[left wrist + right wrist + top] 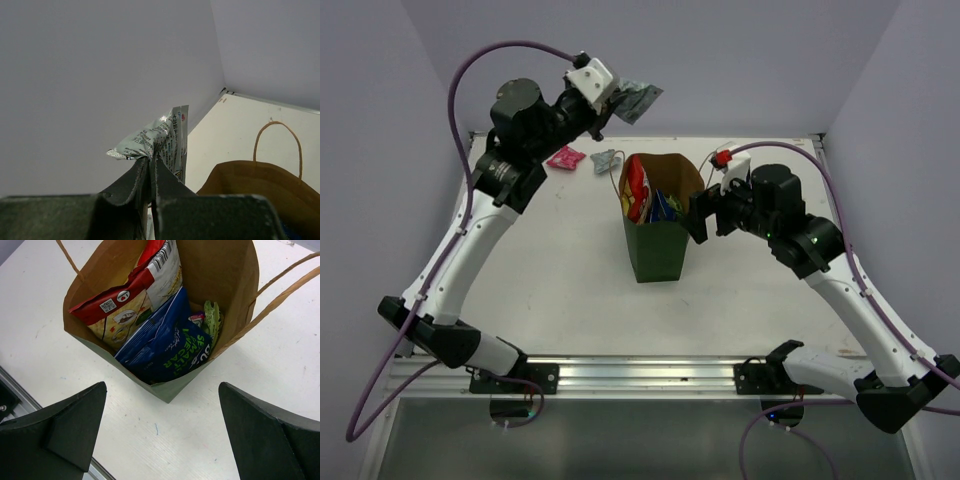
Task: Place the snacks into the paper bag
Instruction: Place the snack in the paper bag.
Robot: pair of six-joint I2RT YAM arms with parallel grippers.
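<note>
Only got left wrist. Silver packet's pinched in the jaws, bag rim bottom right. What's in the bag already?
Observer: Right wrist view shows the paper bag holding a red-white chip bag, a blue packet and a green packet.
Operator: Anything left on the table?
Observer: A pink packet and a grey packet, far side, left of the bag.
Operator: Where's the right arm?
Observer: The right gripper sits at the bag's right side, jaws open, holding nothing.
</note>
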